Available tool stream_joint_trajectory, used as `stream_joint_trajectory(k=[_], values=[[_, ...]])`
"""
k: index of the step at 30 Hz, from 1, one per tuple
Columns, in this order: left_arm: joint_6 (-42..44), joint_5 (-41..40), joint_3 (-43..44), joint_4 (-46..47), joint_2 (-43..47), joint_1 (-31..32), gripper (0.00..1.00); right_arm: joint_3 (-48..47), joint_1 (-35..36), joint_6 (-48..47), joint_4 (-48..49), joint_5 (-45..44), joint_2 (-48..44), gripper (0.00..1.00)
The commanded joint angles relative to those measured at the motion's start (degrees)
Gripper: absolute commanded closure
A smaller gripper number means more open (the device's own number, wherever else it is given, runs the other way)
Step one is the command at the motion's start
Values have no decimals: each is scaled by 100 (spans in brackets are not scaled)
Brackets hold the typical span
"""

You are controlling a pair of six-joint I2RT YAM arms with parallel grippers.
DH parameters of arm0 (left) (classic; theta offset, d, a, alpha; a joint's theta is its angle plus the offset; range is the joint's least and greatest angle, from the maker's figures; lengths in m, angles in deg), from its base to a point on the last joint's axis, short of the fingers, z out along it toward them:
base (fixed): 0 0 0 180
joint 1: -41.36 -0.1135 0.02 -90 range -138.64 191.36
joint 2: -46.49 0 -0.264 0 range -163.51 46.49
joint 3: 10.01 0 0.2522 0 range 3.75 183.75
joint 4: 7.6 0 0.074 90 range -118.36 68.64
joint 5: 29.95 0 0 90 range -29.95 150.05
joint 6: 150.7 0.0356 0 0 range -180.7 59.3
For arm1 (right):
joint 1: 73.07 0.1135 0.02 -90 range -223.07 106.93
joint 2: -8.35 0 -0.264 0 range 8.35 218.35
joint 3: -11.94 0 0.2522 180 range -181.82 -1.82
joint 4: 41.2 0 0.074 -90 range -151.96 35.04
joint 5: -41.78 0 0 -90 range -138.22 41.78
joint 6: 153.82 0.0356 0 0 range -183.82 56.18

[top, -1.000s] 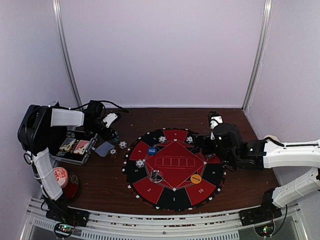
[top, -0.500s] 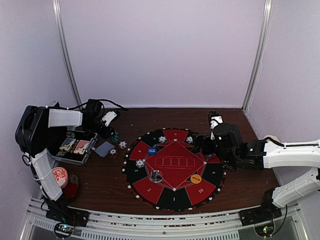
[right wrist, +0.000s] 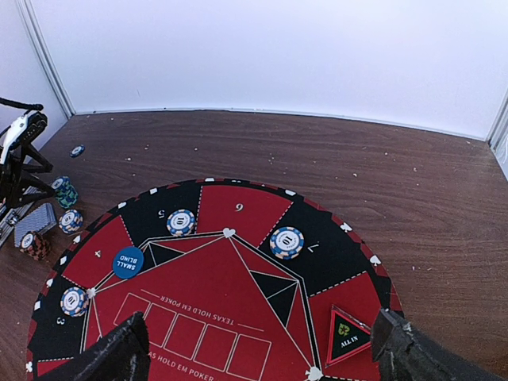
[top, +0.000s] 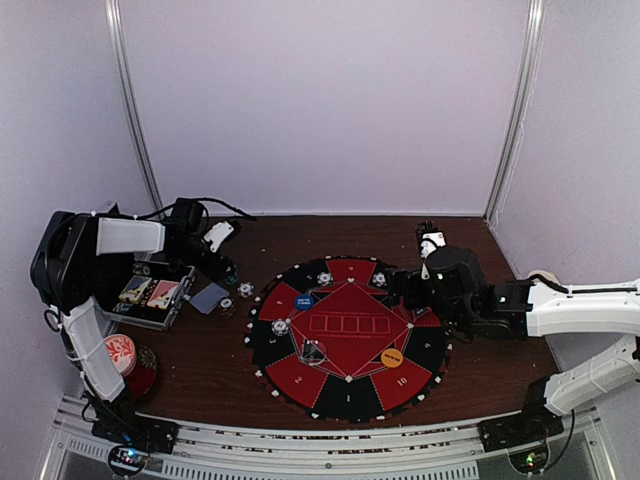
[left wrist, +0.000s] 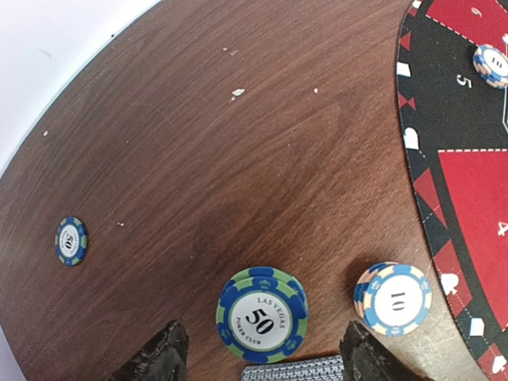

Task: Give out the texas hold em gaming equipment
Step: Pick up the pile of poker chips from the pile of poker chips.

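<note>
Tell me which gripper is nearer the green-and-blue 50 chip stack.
Left. The left gripper straddles the 50 chip stack, fingers either side; the right gripper hangs far off over the mat.

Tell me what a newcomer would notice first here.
The big round red-and-black mat fills the table middle, dotted with chips plus a blue button and an orange button. Up close, a green-and-blue 50 chip stack sits on bare wood inside the open left gripper.
</note>
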Motion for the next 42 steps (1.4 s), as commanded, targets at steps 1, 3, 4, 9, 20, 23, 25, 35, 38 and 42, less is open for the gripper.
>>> stream_joint_trajectory(k=[1,3,4,9,20,23,25,35,38,42], values=[[-19,196,192,148,-108,-59,28,-114,37,-32,55,-127,-17,2],[-24,204,275,122,-202,-63,27,-119,33,-32,51,-134,-17,2],[-32,223,315,105,-253,-79,27,-120,35,-34,51,-124,-17,2],[-71,387,509,0,-460,-154,27,-118,33,-34,55,-137,-1,2],[-55,523,646,-94,-674,-189,31,-121,36,-32,54,-145,18,2],[-53,475,641,-91,-688,-185,35,-126,33,-34,55,-144,10,2],[-50,464,646,-94,-713,-186,37,-126,36,-37,56,-145,14,2],[-46,451,663,-147,-758,-185,52,-121,40,-34,55,-145,-8,2],[-46,467,639,-126,-724,-187,59,-124,33,-33,55,-145,1,2],[-46,466,575,-83,-585,-185,63,-118,34,-43,55,-145,-8,2]])
